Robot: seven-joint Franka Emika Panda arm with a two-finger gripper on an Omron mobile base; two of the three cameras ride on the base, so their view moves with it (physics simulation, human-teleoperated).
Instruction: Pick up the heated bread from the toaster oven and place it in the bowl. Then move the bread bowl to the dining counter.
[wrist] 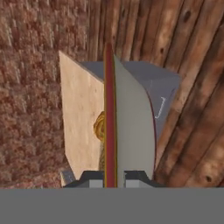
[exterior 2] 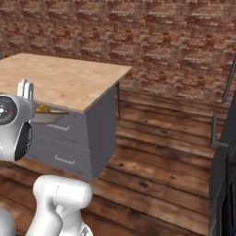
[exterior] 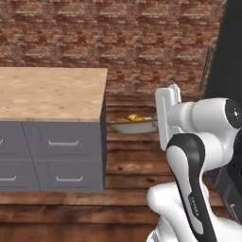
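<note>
The end effector (wrist: 109, 181) is clamped on the rim of the bowl (exterior: 134, 125), its two dark fingertips (wrist: 89, 178) pressed either side of the thin rim edge in the hand view, where the bowl appears edge-on as a tall pale sliver with a dark red and olive rim line. The bowl hangs in the air over the wooden plank floor (exterior: 132, 165), held level, just beside the right-hand end of the dining surface (exterior: 52, 94) and apart from it, slightly below the slab's top. The heated bread (exterior: 134, 117), a small golden-yellow lump, sits inside the bowl; in the hand view it peeks out at the bowl's left edge, in front of the beige slab. In the right base view the bowl shows past the arm's wrist, in front of the grey drawer fronts (exterior 2: 60, 143) under the slab. Behind the dining surface runs a red brick wall (exterior 2: 152, 41)
</note>
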